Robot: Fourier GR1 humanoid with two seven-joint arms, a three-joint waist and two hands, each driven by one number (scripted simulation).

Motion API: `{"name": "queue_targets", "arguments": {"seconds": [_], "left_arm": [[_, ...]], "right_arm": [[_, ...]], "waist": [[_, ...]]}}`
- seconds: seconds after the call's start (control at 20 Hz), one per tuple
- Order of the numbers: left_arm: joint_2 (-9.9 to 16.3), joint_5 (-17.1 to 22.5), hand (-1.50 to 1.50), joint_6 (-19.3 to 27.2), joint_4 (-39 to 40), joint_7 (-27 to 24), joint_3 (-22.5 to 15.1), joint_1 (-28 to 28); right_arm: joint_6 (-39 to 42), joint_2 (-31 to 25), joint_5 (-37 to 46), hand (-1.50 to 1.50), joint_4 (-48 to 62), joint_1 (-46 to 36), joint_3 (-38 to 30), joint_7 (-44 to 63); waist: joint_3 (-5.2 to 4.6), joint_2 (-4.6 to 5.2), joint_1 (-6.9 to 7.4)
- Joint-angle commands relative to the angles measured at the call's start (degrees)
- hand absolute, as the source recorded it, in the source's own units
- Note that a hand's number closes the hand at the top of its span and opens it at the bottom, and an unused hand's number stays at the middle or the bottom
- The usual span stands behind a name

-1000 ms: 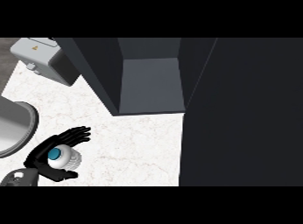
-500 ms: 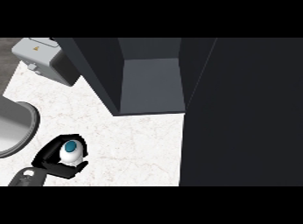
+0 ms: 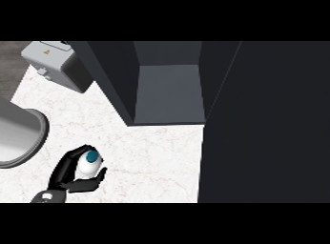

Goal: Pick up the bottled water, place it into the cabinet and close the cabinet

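While its fingers and thumb curl round the bottle, the left hand holds it at the lower left of the frame, over the white marbled table, with the bottle's blue cap pointing toward the top of the frame. Up and to the right of it the dark cabinet stands open, its door filling the right side, while a grey cylinder lies at the left edge and a grey box sits at the upper left
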Motion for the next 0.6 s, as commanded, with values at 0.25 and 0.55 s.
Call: {"name": "queue_targets", "arguments": {"seconds": [0.25, 0.55], "left_arm": [[-10.90, 2.64, 1.50, 8.29, 0.68, -0.30, -0.41, 0.13], [-11.16, 12.92, 1.50, 11.87, -9.78, 9.32, -11.03, -1.58]], "right_arm": [[-0.11, -1.67, 0.11, -1.50, -9.04, 5.49, 1.42, 0.72], [-0.22, -2.60, -3.31, -1.50, -6.94, 4.07, -2.38, 0.84]], "waist": [[-0.72, 0.26, -0.49], [-0.58, 0.05, 0.40]]}}
